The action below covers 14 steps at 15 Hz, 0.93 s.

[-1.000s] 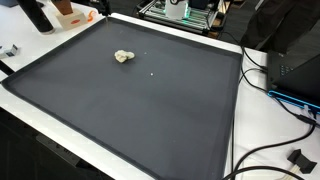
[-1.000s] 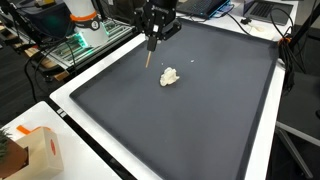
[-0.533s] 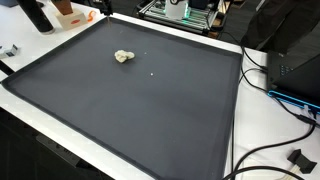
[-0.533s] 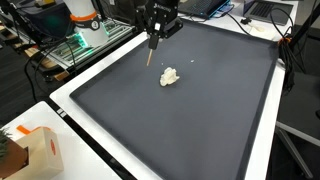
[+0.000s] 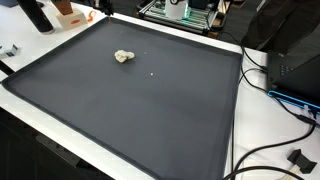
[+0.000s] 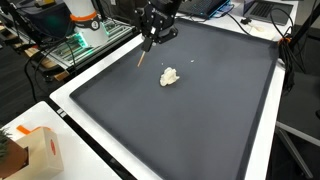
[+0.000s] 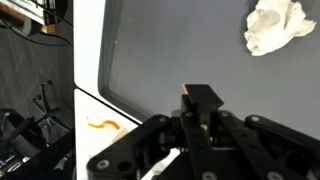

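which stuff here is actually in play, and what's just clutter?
In play:
- gripper, shut on a thin stick
- crumpled white wad, near the stick's tip, not touching
- black mat

Lying about:
- orange-white carton
- cables

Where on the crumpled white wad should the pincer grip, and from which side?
Grip the wad across its middle, from straight above: it lies low and lumpy on the mat, with room on either side. The pincer is shut on a stick, which likely must go first.
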Motion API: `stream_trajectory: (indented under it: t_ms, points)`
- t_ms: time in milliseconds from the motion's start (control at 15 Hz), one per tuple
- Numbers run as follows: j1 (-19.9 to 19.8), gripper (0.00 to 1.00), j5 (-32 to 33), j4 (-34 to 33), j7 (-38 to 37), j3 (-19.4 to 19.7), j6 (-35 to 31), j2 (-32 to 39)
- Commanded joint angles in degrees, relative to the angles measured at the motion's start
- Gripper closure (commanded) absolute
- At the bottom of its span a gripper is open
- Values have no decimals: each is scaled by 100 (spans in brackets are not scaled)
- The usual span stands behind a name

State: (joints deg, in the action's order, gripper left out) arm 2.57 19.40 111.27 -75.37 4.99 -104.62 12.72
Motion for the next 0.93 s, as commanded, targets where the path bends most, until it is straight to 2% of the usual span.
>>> stream_trajectory:
  t_ms: [0,533,867]
  points:
    - [107,97,346,-435,-645,25,524,490]
    - [310,97,875,-1200,-1279,102,1343,1505]
    - [378,97,1111,-1529,-1195,136,1575,1991]
